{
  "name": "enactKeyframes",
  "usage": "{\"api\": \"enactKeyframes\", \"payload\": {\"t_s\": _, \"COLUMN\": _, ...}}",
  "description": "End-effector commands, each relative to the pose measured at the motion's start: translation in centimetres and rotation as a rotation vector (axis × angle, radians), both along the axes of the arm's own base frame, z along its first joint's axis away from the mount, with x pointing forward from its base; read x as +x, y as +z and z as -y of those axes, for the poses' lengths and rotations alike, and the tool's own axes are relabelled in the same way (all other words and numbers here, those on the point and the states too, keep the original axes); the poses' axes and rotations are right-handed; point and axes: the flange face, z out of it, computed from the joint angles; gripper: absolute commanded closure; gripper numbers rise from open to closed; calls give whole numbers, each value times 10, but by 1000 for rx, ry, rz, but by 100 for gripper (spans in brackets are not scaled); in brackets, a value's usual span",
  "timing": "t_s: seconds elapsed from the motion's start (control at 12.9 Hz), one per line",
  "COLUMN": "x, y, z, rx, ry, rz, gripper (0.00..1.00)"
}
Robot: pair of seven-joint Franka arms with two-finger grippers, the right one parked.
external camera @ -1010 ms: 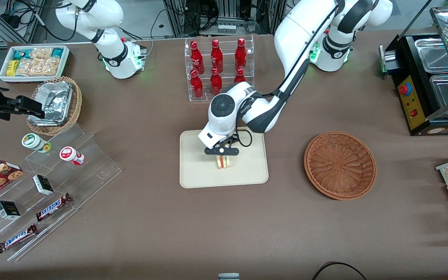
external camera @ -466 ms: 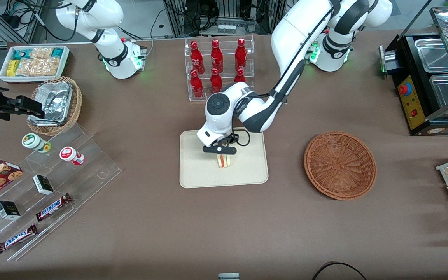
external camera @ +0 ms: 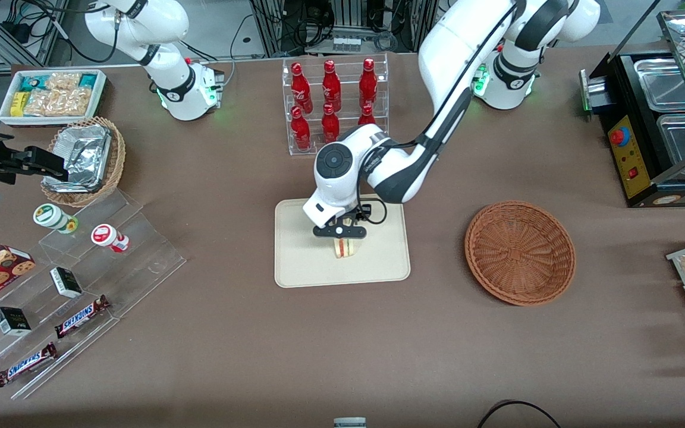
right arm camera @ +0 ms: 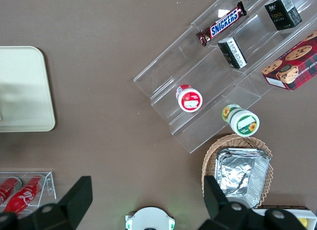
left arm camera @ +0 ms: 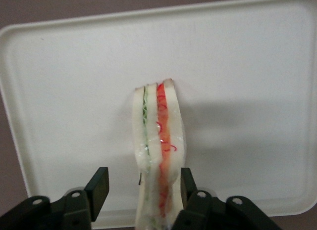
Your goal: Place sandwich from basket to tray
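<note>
The claw [external camera: 341,233] has spread its fingers since a moment ago, leaving a gap beside the sandwich [left arm camera: 157,151], which stands on edge on the tray [external camera: 301,261]; the basket [external camera: 519,252] sits empty, so placement looks done.

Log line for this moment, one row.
gripper: open, straddling sandwich | sandwich: on tray | basket: nothing in it

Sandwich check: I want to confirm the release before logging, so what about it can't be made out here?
- Front view: the hand hides the sandwich's top.
- Left wrist view: the picture's edge cuts off the sandwich's near end, so contact with the fingers is unclear.
- Both views show that it rests on the tray.
</note>
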Motion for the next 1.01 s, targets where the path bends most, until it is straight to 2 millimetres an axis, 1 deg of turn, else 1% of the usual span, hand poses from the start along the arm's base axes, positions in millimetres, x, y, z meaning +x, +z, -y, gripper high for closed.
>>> {"api": "enactKeyframes", "payload": {"t_s": 0.0, "x": 18, "y": 86, "z": -38, "rx": -21, "ry": 87, "rz": 1, "gripper": 0}}
{"api": "enactKeyframes", "payload": {"t_s": 0.08, "x": 23, "y": 112, "z": -55, "rx": -29, "ry": 121, "rz": -10, "gripper": 0}}
{"api": "enactKeyframes", "payload": {"t_s": 0.16, "x": 34, "y": 138, "z": -85, "rx": -23, "ry": 161, "rz": -14, "gripper": 0}}
{"api": "enactKeyframes", "payload": {"t_s": 0.23, "x": 43, "y": 157, "z": -114, "rx": -13, "ry": 207, "rz": -53, "gripper": 0}}
{"api": "enactKeyframes", "payload": {"t_s": 0.31, "x": 44, "y": 174, "z": -135, "rx": -4, "ry": 226, "rz": -83, "gripper": 0}}
{"api": "enactKeyframes", "payload": {"t_s": 0.39, "x": 52, "y": 191, "z": -165, "rx": 5, "ry": 255, "rz": -85, "gripper": 0}}
{"api": "enactKeyframes", "payload": {"t_s": 0.54, "x": 51, "y": 223, "z": -224, "rx": 10, "ry": 188, "rz": -86, "gripper": 0}}
{"api": "enactKeyframes", "payload": {"t_s": 0.62, "x": 50, "y": 237, "z": -261, "rx": 9, "ry": 168, "rz": -83, "gripper": 0}}
{"api": "enactKeyframes", "payload": {"t_s": 0.7, "x": 46, "y": 250, "z": -291, "rx": 7, "ry": 139, "rz": -78, "gripper": 0}}
{"api": "enactKeyframes", "payload": {"t_s": 0.85, "x": 43, "y": 272, "z": -353, "rx": 4, "ry": 49, "rz": -88, "gripper": 0}}
{"api": "enactKeyframes", "payload": {"t_s": 0.93, "x": 42, "y": 282, "z": -380, "rx": 1, "ry": 17, "rz": -94, "gripper": 0}}
